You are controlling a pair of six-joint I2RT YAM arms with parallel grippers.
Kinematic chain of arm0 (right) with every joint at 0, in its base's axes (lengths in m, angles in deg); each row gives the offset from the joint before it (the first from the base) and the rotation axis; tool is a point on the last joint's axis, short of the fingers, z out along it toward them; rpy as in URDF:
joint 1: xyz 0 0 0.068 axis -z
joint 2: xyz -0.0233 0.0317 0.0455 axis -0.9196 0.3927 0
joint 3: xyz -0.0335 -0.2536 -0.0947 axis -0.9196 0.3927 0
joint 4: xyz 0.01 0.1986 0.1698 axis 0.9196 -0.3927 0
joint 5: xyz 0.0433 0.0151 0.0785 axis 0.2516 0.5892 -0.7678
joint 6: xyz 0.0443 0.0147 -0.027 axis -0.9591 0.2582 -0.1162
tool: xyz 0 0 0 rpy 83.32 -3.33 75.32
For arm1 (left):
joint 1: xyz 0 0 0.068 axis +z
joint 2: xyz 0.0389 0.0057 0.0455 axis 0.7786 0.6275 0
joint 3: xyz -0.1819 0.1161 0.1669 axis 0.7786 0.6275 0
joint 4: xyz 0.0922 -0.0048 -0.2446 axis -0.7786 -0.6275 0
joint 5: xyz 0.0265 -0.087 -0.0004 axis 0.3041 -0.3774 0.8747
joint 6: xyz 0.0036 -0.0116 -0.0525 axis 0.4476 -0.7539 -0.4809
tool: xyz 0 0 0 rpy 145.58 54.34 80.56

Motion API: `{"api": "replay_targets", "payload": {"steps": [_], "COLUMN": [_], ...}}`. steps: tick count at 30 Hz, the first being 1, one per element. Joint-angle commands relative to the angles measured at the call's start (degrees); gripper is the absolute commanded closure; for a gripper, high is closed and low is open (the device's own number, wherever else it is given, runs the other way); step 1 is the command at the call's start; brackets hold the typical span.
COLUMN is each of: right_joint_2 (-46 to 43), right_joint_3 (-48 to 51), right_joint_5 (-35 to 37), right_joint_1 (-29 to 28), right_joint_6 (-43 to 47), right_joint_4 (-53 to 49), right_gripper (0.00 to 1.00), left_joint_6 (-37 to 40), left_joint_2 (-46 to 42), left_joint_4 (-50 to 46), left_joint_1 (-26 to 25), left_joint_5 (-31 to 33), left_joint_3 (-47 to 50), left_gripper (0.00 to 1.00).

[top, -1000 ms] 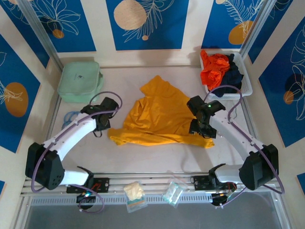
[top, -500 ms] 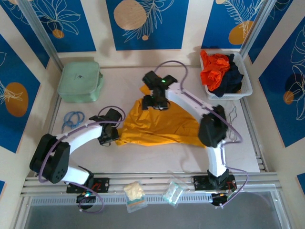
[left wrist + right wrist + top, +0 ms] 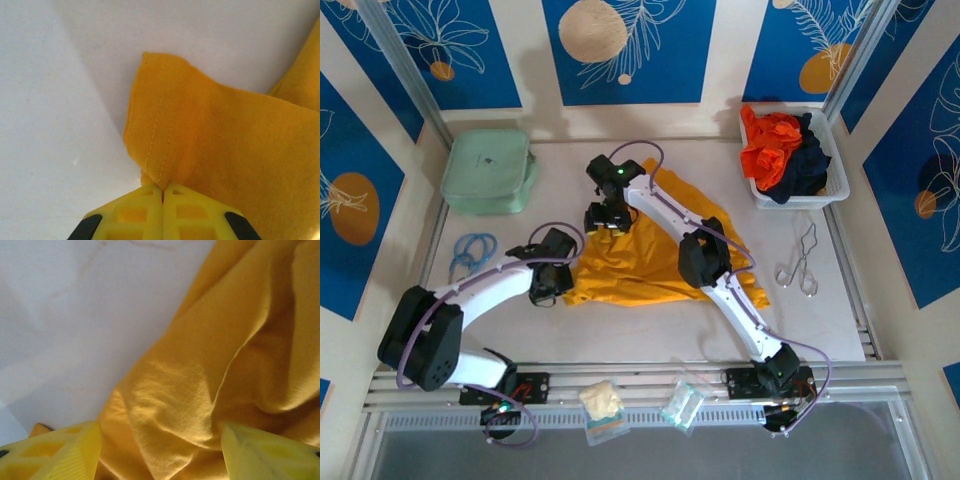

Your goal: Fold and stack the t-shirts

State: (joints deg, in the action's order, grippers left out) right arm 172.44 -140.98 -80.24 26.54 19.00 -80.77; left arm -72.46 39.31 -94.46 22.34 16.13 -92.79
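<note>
I've left gripper (image 3: 162, 189) pinching the nine o'clock hem of this limp yellow t-shirt (image 3: 630, 265), right gripper (image 3: 160, 432) agape at ten o'clock.

Mint-green zipped case (image 3: 488, 172) far left, metal tongs (image 3: 800, 262) right, clear packets (image 3: 682, 405) at near edge.

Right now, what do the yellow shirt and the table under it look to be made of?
The yellow t-shirt looks like soft matte knit, probably cotton: fine weave, double-stitched hem, loose folds. The table looks smooth, hard and pale with a faint sheen, perhaps laminate.
</note>
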Motion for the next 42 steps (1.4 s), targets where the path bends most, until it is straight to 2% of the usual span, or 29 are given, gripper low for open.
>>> {"api": "replay_targets", "payload": {"steps": [1,5,9,10,13,14,21,26,34,37,42], "right_joint_2": [1.21,3.89,5.09,5.28,5.48,5.31,-2.44,-12.72,-32.39,-39.35,-48.79], "right_joint_3": [0.82,-1.37,-1.56,-1.67,-2.02,-2.28,-2.47,4.21,28.35,40.18,60.8], "right_joint_5": [-5.61,-7.06,-8.33,-8.56,-8.98,-8.98,-7.47,-5.21,3.31,7.43,11.67], "right_joint_1": [0.65,1.14,1.62,1.73,2.09,2.21,4.13,6.45,9.82,11.65,15.67], "right_joint_6": [-2.77,-4.41,-5.94,-6.18,-6.5,-6.35,-4.31,-3.8,-2.9,-2.37,-2.15], "right_joint_4": [1.16,1.65,3.56,3.91,4.62,4.74,6.77,9.36,14.53,15.99,18.94], "right_gripper": [0.38,0.46,0.59,0.64,0.95,1.0,1.0,1.0,1.0,1.0,1.0], "left_joint_6": [0.62,1.42,2.89,3.26,4.69,5.35,10.36,14.08,18.81,19.43,19.99], "left_joint_2": [-2.45,-5.25,-7.8,-8.3,-10.22,-11.01,-16.92,-19.69,-18.06,-15.32,-6.25], "left_joint_4": [-0.8,-1.92,-3.4,-3.9,-5.66,-6.19,-9.99,-11.49,-10.37,-7.82,-3.27], "left_joint_1": [-0.69,-1.41,-2.3,-2.52,-3.56,-3.95,-5.81,-7.34,-12.49,-16.97,-27.69], "left_joint_5": [-0.27,-0.02,0.43,0.56,1.43,1.63,2.19,0.77,-3.68,-5.38,-7.77], "left_joint_3": [0.5,-0.12,-1.45,-1.8,-3.6,-4.3,-10.5,-15.06,-18.45,-18.54,-19.1], "left_gripper": [1.0,1.0,1.0,1.0,1.0,1.0,1.0,1.0,1.0,1.0,1.0]}}
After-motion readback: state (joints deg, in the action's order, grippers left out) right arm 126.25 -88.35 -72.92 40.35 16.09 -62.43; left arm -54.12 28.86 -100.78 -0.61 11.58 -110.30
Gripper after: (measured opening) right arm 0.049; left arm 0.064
